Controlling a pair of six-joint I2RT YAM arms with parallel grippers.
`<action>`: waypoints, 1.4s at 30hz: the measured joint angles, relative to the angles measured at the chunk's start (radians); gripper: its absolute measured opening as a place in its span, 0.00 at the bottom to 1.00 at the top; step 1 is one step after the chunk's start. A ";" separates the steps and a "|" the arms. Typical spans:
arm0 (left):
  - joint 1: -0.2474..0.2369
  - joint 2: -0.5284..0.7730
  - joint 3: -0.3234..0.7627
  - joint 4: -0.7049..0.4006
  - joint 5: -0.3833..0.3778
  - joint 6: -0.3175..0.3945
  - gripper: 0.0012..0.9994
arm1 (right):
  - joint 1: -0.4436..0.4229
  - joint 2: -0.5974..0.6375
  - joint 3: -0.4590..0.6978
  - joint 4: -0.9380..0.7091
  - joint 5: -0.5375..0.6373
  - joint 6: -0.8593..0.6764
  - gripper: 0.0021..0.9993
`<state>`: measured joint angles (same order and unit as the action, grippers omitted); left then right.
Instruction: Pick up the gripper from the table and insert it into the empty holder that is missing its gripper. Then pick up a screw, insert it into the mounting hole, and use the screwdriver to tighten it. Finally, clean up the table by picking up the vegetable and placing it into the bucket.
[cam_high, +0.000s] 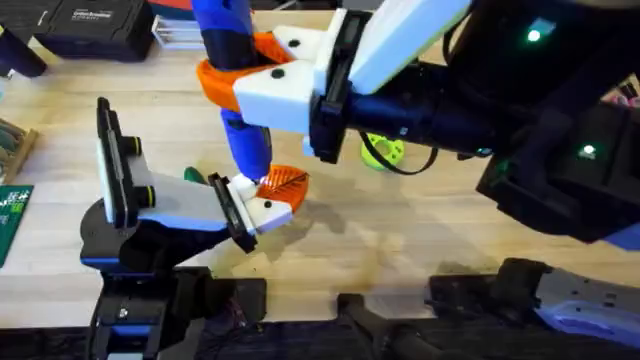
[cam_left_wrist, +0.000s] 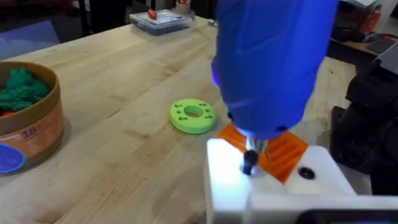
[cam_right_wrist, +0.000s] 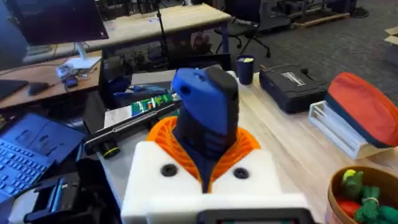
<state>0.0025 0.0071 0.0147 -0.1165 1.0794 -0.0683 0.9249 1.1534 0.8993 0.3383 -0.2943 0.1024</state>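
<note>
My right gripper (cam_high: 245, 65) reaches across from the right, its white fingers with orange pads shut on the blue screwdriver (cam_high: 245, 140) (cam_right_wrist: 205, 118), which stands upright. The screwdriver's metal tip (cam_left_wrist: 251, 154) rests on a dark screw (cam_left_wrist: 249, 167) in the white holder (cam_left_wrist: 227, 180) of my left gripper (cam_high: 275, 195), at the end of the pale-blue arm. The orange ribbed gripper (cam_high: 285, 182) (cam_left_wrist: 287, 152) sits in that holder, just behind the tip. The dark green vegetable (cam_high: 193, 175) lies on the table beside the pale-blue arm. The orange bucket (cam_left_wrist: 34, 134) (cam_right_wrist: 339, 202) holds toy vegetables.
A lime-green ring disc (cam_high: 382, 150) (cam_left_wrist: 191, 116) lies right of the screwdriver. A black case (cam_high: 95, 25) sits at the table's back left, a green circuit board (cam_high: 12, 215) at the left edge. A clear parts box (cam_left_wrist: 161, 18) stands farther off.
</note>
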 joint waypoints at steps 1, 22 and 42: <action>0.000 0.000 0.000 0.000 0.000 0.000 0.00 | 0.000 0.000 0.000 0.005 -0.001 -0.002 0.03; 0.000 0.000 0.000 0.000 0.000 0.000 0.00 | 0.000 -0.022 -0.001 0.058 -0.011 -0.006 0.03; 0.000 0.000 0.000 0.000 0.000 -0.001 0.00 | 0.000 0.022 -0.001 0.039 -0.011 -0.005 0.03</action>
<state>0.0025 0.0071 0.0147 -0.1169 1.0794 -0.0696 0.9245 1.1756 0.8982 0.3775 -0.3053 0.0971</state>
